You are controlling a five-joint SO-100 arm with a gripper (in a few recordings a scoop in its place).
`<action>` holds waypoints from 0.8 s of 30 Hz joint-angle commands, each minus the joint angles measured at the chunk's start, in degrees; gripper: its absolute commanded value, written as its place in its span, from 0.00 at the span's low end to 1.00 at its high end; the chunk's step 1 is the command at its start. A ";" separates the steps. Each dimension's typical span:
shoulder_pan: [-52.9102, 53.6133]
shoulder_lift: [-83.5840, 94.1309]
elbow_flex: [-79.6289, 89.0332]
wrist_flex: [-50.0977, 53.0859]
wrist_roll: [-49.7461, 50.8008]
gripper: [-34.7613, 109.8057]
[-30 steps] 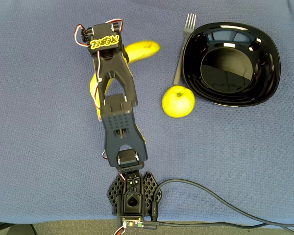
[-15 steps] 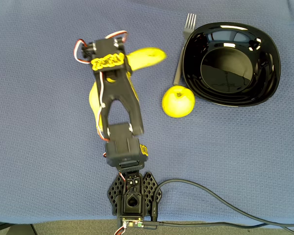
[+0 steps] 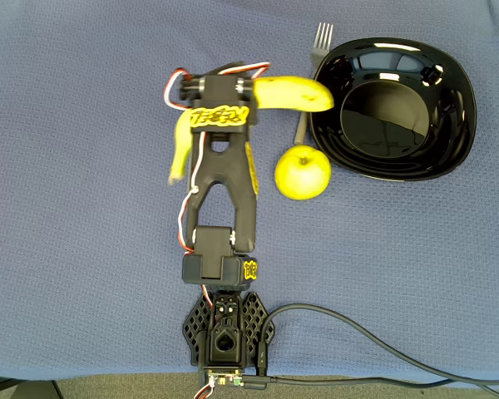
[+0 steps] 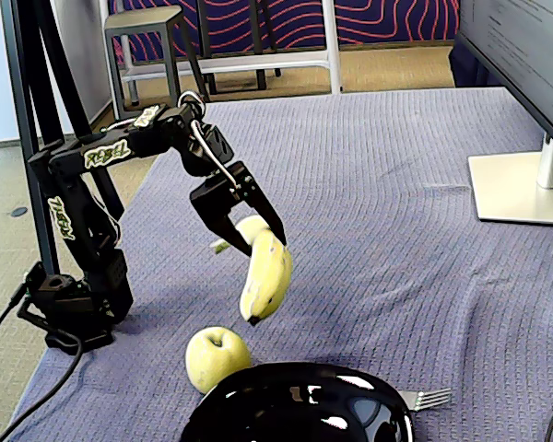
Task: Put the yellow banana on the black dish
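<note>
Arm: black, its base (image 3: 224,337) at the bottom edge of the blue cloth (image 3: 75,249) in the overhead view.
Gripper (image 4: 251,238): fingers pinch the yellow banana near its middle.
Yellow banana (image 4: 265,276): lifted clear of the cloth, its free end over the fork and just at the dish's left rim in the overhead view.
Apple (image 3: 303,172): on the cloth, just below the banana's end, beside the dish.
Fork (image 3: 319,39): along the dish's left side.
Black dish (image 3: 449,141): far right, centre bare.

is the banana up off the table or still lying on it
Off the table. In the fixed view the yellow banana hangs in the air, clamped in the gripper, its lower tip above the cloth near the apple.
</note>
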State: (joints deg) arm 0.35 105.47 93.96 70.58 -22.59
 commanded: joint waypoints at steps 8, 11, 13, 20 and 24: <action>13.71 -14.85 -21.53 -5.10 7.65 0.24; 15.21 -16.08 -23.64 -4.39 10.55 0.24; 16.17 -17.49 -26.81 -1.67 13.80 0.24; 20.30 -20.30 -33.49 0.44 16.35 0.24; 22.94 -22.85 -38.67 1.14 16.08 0.24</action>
State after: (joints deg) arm 21.01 82.09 64.07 71.54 -6.77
